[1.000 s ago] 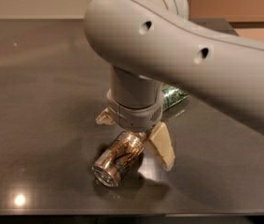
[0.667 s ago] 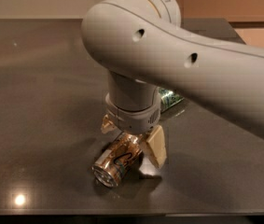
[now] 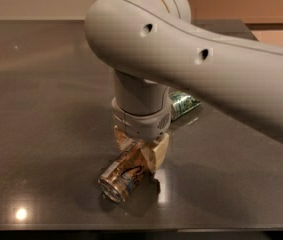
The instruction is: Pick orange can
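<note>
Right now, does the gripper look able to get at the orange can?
Probably yes: the gripper is down at the orange can's far end, nothing between them; the green can lies apart behind the arm.

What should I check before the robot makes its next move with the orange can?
1. Gripper is down at the far end of the orange can: ok.
2. Orange can lies on its side on the table, not yet lifted: ok.
3. Green can lies apart from it, behind the arm: ok.
4. Grip is secure enough to lift: cannot tell.
</note>
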`<state>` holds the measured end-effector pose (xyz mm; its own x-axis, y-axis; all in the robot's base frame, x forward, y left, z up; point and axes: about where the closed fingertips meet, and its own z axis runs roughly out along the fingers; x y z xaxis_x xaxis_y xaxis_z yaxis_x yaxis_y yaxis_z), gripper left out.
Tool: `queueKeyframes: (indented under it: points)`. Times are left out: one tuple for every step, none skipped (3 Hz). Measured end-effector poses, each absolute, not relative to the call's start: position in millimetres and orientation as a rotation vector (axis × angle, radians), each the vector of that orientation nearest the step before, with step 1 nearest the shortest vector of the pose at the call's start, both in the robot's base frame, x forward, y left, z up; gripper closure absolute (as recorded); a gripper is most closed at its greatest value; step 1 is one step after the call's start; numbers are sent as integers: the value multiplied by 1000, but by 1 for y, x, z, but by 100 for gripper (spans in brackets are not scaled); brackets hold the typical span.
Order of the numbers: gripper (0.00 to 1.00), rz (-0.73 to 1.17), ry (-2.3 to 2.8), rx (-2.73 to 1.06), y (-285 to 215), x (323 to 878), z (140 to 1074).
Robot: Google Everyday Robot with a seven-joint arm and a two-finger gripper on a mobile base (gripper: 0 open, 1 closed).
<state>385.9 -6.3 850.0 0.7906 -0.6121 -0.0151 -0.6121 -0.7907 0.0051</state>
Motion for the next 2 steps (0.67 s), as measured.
queueKeyframes:
  points:
    - [87, 57, 1019, -2953, -5, 387, 872]
    - [100, 90, 1037, -2910, -6, 394, 906]
